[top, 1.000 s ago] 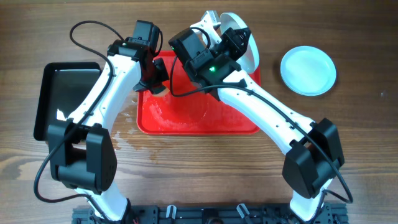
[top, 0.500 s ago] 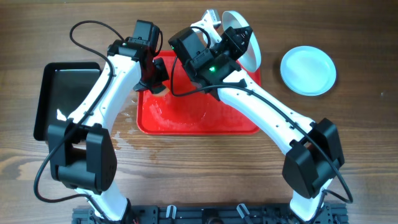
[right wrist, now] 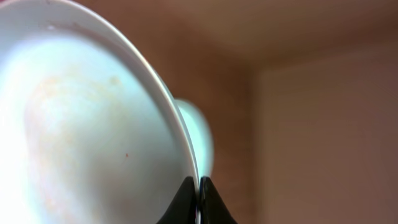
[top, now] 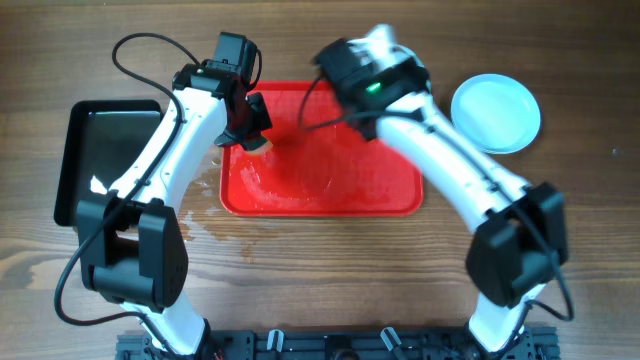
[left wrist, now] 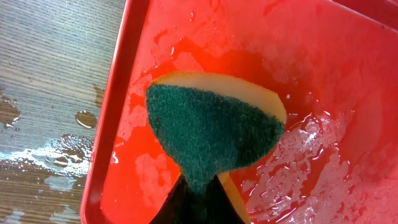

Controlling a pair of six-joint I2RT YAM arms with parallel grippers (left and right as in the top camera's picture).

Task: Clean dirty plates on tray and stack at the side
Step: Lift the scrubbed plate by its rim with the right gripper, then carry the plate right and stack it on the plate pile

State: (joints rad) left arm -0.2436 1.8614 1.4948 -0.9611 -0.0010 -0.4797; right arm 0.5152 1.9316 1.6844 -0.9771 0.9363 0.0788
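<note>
Wood-grain surface (top: 560, 220) carried the wet red tray (top: 330, 190), with no plate showing on it. A clean-looking plate (top: 495, 113) lay on the surface, well to the tray's right. The second plate (right wrist: 81, 124) stood on edge, its thin rim pinched in the nearly closed right gripper (right wrist: 198, 198). It seemed light, stiff and probably water-slick, so a deep rim hold suited it. The soft sponge (left wrist: 211, 127) was clamped in the left gripper (left wrist: 198, 202) over the tray's left corner.

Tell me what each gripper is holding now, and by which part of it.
The left gripper pinches a sponge by one end, with the green side facing the wrist camera. The right gripper grips a plate by its rim.
</note>
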